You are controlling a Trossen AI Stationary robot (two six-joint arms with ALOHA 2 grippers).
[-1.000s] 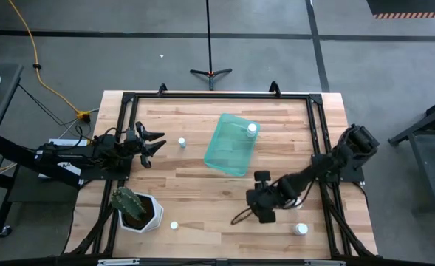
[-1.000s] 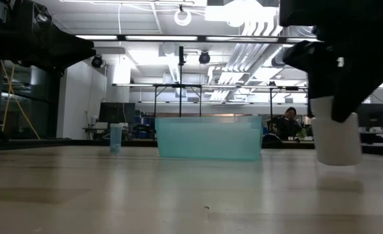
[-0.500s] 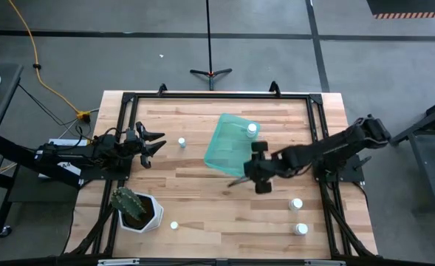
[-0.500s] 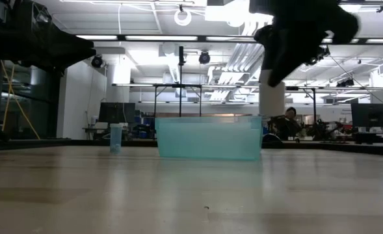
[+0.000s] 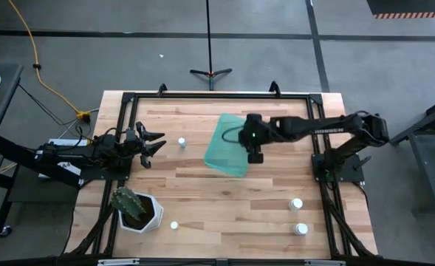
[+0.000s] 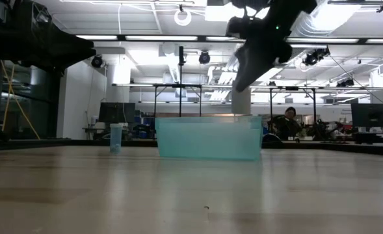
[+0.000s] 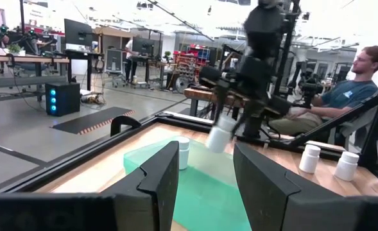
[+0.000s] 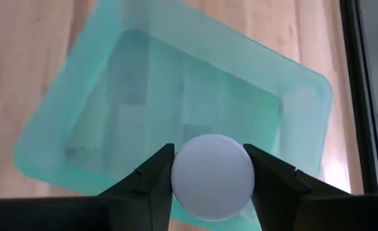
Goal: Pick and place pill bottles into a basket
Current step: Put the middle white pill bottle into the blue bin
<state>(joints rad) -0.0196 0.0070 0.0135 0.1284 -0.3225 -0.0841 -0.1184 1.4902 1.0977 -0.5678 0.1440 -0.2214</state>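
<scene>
The teal basket lies on the table's far middle; it also shows in the low view and the right wrist view. My right gripper is above the basket's right part, shut on a white pill bottle. A second bottle stands at the basket's far end. Loose bottles stand left of the basket, near the front left and at the front right. My left gripper waits open at the table's left. My right gripper pinches the pill bottle by its two opposite sides between the two fingers. The fingers come from above, pointing down, with the bottle's length along them. The bottle hangs below the fingers, a little tilted, clear of the basket and above its rim.
A white hexagonal pot with a cactus stands at the front left. Black frame rails run around the table. People sit at desks beyond the far edge. Bare wood lies in front of the basket.
My right gripper has gone from the table's front right toward the far edge and up, carrying the bottle. It now stands over the basket. The bottle has risen from just above the table to above the basket's rim.
</scene>
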